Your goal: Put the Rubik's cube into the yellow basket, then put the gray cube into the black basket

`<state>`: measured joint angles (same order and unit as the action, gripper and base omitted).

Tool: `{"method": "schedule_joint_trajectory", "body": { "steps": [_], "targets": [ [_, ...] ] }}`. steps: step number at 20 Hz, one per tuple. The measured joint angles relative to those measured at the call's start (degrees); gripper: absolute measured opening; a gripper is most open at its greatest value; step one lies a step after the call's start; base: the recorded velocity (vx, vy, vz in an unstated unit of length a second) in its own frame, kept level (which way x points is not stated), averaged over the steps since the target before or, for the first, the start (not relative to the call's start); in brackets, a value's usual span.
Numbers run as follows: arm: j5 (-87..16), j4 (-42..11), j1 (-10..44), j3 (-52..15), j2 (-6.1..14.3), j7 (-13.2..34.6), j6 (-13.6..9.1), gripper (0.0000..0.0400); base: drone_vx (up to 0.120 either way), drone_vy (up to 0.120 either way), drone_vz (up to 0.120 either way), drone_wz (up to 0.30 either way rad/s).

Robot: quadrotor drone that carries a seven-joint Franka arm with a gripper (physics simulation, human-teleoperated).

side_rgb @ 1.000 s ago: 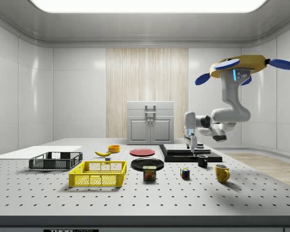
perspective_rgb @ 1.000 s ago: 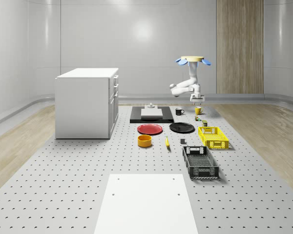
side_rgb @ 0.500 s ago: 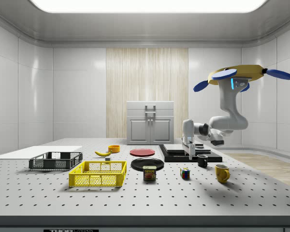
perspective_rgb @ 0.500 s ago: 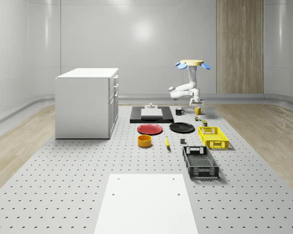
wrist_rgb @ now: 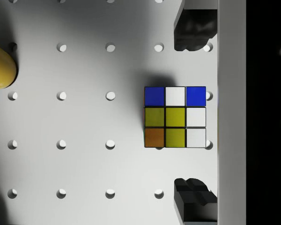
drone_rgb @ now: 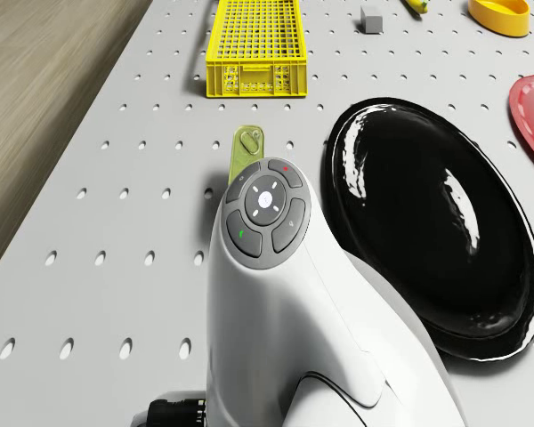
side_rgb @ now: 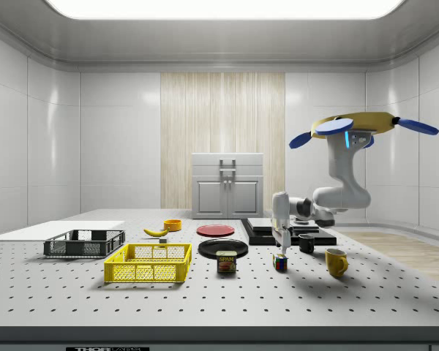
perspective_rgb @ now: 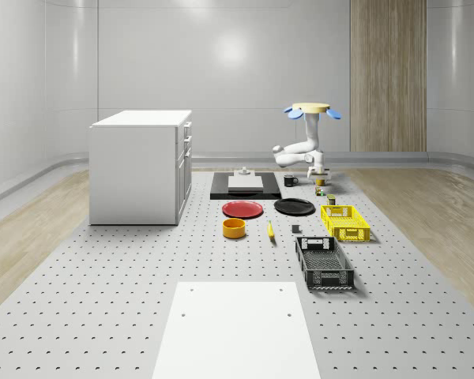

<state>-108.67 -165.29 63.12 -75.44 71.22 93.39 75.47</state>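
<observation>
We hover lower than a second ago, beside the black mug (side_rgb: pixel 306 243), jaws apart just over the Rubik's cube (wrist_rgb: pixel 175 116) on the bench (side_rgb: pixel 205 292).

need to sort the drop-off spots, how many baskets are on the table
2. The yellow basket sits toward the whole-scene view's right, past the black plate. The black basket lies just nearer the camera, in front of the yellow one.

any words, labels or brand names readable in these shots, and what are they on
"SPAM": on the front label of the can standing on the table beside the yellow basket.
White lettering on the dark strip at the table's front edge: too small to read.
No other text is readable.
</observation>
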Motion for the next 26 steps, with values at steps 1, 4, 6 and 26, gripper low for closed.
{"method": "schedule_joint_trajectory", "body": {
  "steps": [1, 4, 6, 26],
  "targets": [
    [0.12, 0.02, 0.07, -0.06, 0.25, 0.07, 0.23, 0.0400, 0.000, 0.000, 0.000, 0.000],
    [0.48, 0.06, 0.28, -0.25, 0.97, 0.27, 0.90, 0.0400, 0.000, 0.000, -0.053, 0.000],
    [0.71, 0.09, 0.42, -0.37, 1.44, 0.39, 1.34, 0.0400, 0.000, 0.000, 0.000, 0.000],
    [-4.27, 2.61, 0.83, 5.85, 6.23, -0.74, 8.44, 0.0400, 0.000, 0.000, 0.000, 0.000]
  ]
}}
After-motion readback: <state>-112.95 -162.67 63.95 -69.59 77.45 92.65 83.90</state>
